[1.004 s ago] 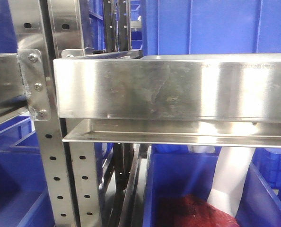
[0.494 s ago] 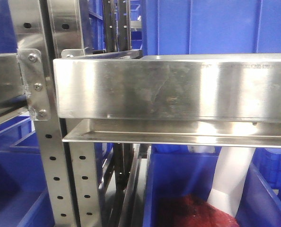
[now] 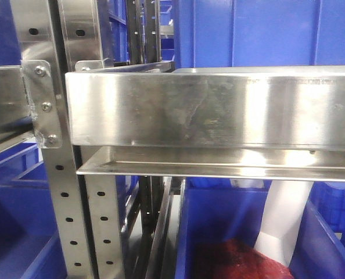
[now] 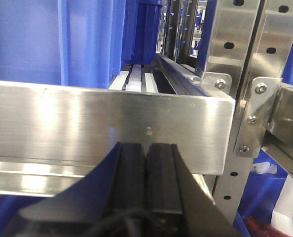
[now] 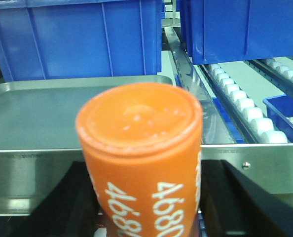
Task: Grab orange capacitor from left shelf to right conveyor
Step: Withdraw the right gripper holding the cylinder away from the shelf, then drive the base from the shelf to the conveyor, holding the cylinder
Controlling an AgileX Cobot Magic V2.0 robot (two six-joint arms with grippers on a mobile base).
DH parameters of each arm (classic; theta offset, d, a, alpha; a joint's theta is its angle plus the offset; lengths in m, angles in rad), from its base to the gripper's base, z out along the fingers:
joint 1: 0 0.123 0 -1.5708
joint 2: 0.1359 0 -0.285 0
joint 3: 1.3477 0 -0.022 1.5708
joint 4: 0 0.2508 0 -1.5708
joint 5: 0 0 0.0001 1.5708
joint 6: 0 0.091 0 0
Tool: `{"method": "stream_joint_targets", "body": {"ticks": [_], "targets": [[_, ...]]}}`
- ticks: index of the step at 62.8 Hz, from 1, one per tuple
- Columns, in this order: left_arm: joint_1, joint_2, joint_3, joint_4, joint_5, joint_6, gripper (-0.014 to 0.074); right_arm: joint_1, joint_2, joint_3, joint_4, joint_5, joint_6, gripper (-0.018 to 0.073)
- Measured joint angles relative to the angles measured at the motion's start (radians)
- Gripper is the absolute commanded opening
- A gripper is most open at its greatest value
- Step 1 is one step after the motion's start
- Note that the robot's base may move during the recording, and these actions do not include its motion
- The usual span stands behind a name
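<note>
Shelf (image 3: 207, 110): steel tray, its front wall facing you, bolted to a perforated upright (image 3: 59, 192).
Bins (image 3: 265, 32): blue, behind and below the shelf.
Your left gripper (image 4: 145, 148): black pads pressed together with nothing between them, just before the shelf's front wall.
Your right gripper (image 5: 147, 210): closed around the capacitor.
Capacitor (image 5: 141, 143): orange, marked "4680", upright between your right fingers, in front of the tray's front lip.

The left shelf (image 3: 207, 110) is brushed, scuffed steel; the bins (image 3: 265, 32) glossy blue plastic; the orange capacitor (image 5: 141, 158) smooth, matt.
</note>
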Motion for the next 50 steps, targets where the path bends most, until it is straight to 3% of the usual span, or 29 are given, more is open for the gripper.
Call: {"method": "stream_joint_targets", "body": {"ticks": [50], "targets": [[0.0, 0.0, 0.0, 0.0, 0.0, 0.0, -0.0105, 0.0, 0.0, 0.0, 0.0, 0.0, 0.0, 0.0182]]}}
